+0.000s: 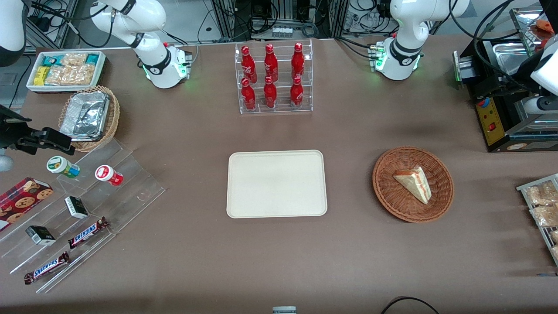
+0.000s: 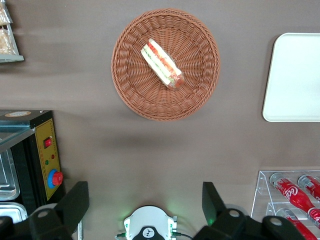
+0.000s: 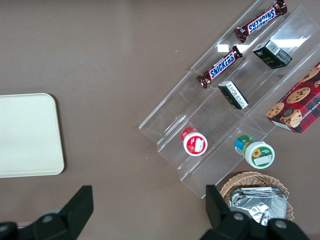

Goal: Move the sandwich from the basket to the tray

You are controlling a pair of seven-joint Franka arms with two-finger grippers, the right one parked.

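Observation:
The sandwich [image 1: 415,183] [image 2: 161,64], a pale bread wedge with orange-red and green filling, lies in the round reddish-brown basket [image 1: 388,192] [image 2: 200,90] toward the working arm's end of the table. The cream tray [image 1: 276,183] [image 2: 295,80] lies bare at the table's middle, beside the basket. My gripper [image 2: 144,202] hangs high above the table, farther from the front camera than the basket and over the ground near the arm's base [image 2: 150,227]. It is open, its black fingers [image 2: 75,204] wide apart with nothing between them.
A clear rack of red bottles [image 1: 272,78] [image 2: 295,195] stands farther back than the tray. A black machine with a red button [image 1: 501,117] [image 2: 45,160] sits beside the basket at the table's edge. Snack packets on a rack [image 1: 542,209] lie nearer the front camera.

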